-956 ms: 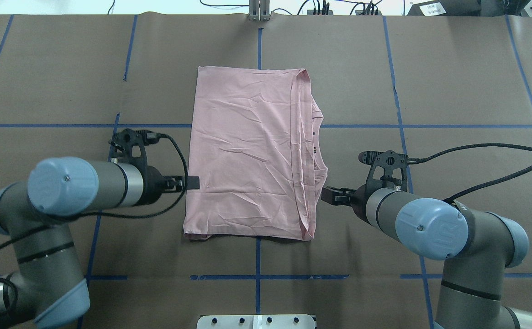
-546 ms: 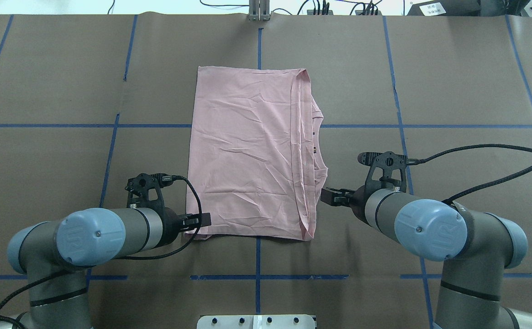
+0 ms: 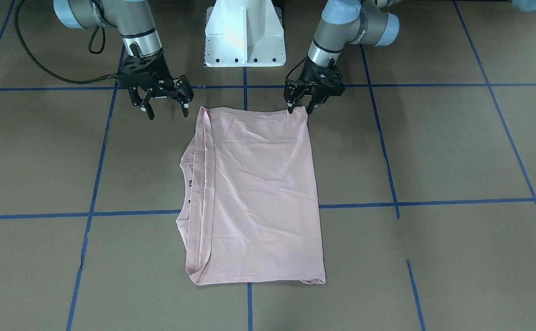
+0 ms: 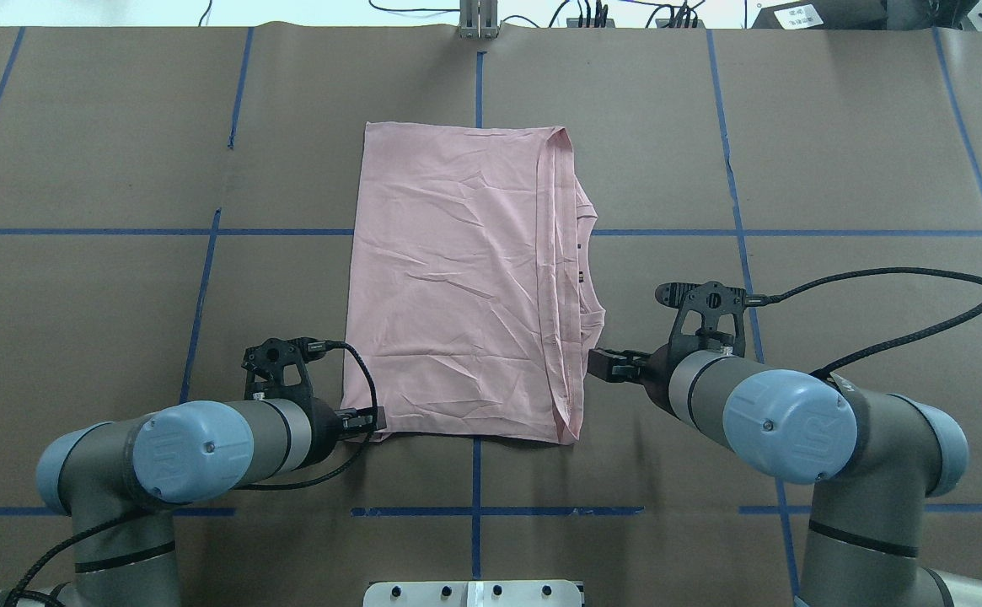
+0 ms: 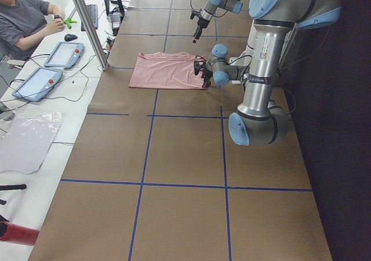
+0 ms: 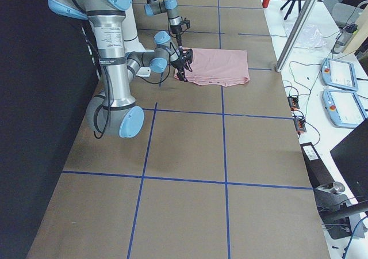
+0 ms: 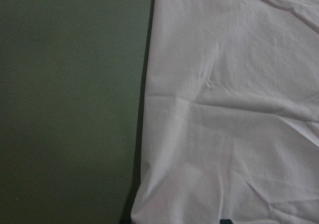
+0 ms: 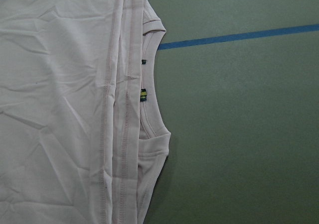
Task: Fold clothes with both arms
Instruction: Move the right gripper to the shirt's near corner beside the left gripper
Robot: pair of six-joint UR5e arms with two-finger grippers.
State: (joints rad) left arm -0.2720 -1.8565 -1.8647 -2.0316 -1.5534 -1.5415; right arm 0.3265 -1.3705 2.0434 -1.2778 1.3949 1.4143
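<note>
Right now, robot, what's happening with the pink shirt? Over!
Left gripper open, at a robot-side corner of the T-shirt. Right gripper open wide, beside the collar edge, not touching. T-shirt folded, flat, plain side up. Nothing seen in the way.

Bright, even light fell from above, so the left arm (image 4: 204, 438) and right arm (image 4: 786, 421) cast only faint, soft shadows on the brown table (image 4: 103, 152). Beyond the table's far edge the overhead view was blown out to white. Both wrist views were dimmer and slightly soft, with the table greenish and the shirt (image 4: 457, 278) washed nearly white. A black, unlit band filled the robot's side of both side views.
</note>
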